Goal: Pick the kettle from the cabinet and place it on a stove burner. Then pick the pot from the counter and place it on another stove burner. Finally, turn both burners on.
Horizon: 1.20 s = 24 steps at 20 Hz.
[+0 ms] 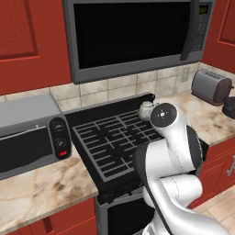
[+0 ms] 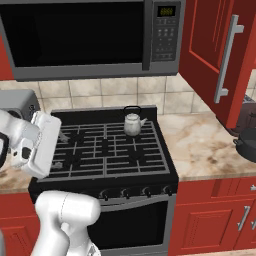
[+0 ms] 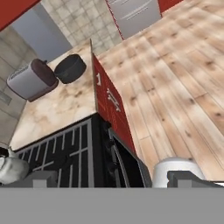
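The small silvery kettle (image 2: 133,122) stands upright on the back right burner of the black stove (image 2: 105,150); it also shows behind my arm (image 1: 147,109) and at the lower left of the hand view (image 3: 9,168). The dark pot (image 2: 247,142) sits on the marbled counter (image 2: 205,145) to the right of the stove, beside the toaster (image 3: 31,79), with the pot (image 3: 70,68) far from my hand. My gripper (image 3: 116,179) is open with nothing between its fingers, hovering near the stove's front edge. The red cabinet's door (image 2: 212,50) hangs open above the counter.
A microwave (image 1: 133,32) hangs over the stove. A grey toaster oven (image 1: 32,133) stands on the counter to the left. The stove's knobs (image 2: 135,191) line its front edge. Wooden floor (image 3: 175,78) lies beyond the red base cabinets (image 3: 109,105).
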Available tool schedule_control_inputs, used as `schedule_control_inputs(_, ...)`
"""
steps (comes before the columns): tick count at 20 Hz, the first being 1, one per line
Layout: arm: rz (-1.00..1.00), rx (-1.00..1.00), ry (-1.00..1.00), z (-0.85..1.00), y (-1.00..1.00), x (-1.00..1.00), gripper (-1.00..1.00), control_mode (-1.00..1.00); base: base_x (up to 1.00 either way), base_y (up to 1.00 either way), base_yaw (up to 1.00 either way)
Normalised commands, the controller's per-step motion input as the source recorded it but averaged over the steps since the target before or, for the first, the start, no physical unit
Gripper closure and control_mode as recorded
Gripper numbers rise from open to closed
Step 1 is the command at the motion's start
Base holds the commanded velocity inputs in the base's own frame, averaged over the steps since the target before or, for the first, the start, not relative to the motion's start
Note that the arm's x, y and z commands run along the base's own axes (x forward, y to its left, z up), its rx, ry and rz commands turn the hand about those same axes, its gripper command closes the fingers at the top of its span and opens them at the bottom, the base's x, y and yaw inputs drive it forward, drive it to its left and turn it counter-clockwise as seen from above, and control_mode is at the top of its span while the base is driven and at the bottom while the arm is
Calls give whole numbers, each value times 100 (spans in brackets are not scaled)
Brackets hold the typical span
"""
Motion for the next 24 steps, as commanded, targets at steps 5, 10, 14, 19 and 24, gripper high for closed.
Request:
schedule_control_inputs(5,-2,0,-9,0,0,-31,-100,100,-32,0,-4)
schedule_control_inputs(10,0,0,0,0,0,0,-100,100,-83,-13,-11)
schedule_control_inputs(14,0,0,0,0,0,0,-100,100,-66,-23,-9)
schedule_control_inputs(19,0,0,0,0,0,0,-100,100,-49,-29,-7)
schedule_control_inputs(24,0,0,0,0,0,0,-100,100,-40,-47,-4)
